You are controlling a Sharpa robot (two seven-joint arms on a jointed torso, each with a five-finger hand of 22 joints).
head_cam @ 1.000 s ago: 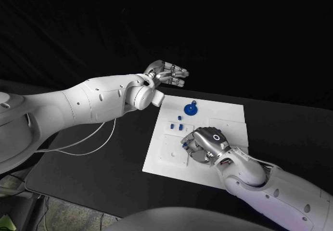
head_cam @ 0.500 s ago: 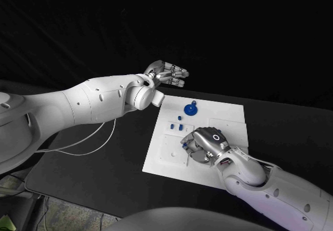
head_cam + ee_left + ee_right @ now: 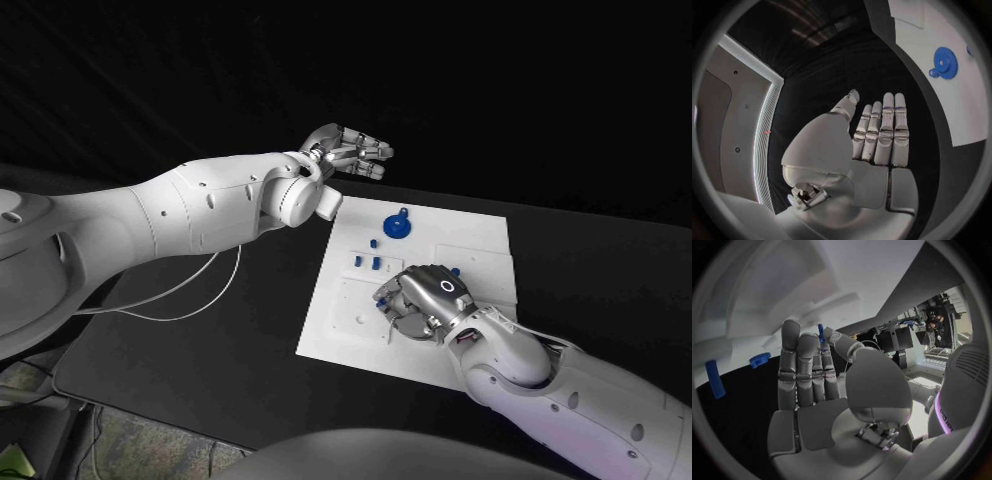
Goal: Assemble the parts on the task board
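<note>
Here, head view, right hand: the right hand (image 3: 428,302) lies knuckles up over the near middle of the white board (image 3: 476,250), fingers curled down toward its surface; what they touch is hidden beneath the palm.
Head view, right arm: it reaches in over the board's near edge, wrist bent down.
Head view, left hand: the left hand (image 3: 351,153) hangs above the black table (image 3: 231,330), beyond the board's far left corner, fingers bent loosely and apart, nothing in them.
Head view, parts: a blue gear (image 3: 395,228) lies flat near the board's far edge; small blue pegs (image 3: 366,263) stand between the gear and the right hand; a blue bit (image 3: 454,271) shows just beside that hand's far side.
Left wrist view, hand: the fingers (image 3: 882,132) stretch out straight and side by side, the thumb a little apart, palm empty, held off the board's edge.
Left wrist view, parts: the gear (image 3: 944,62) lies on the board (image 3: 967,100).
Right wrist view, hand: fingers (image 3: 792,367) extend close together; a thin blue pin (image 3: 821,333) sits pinched between a fingertip and the thumb.
Right wrist view, parts: another peg (image 3: 715,379) and the toothed gear (image 3: 759,359) lie beyond the fingers.
</note>
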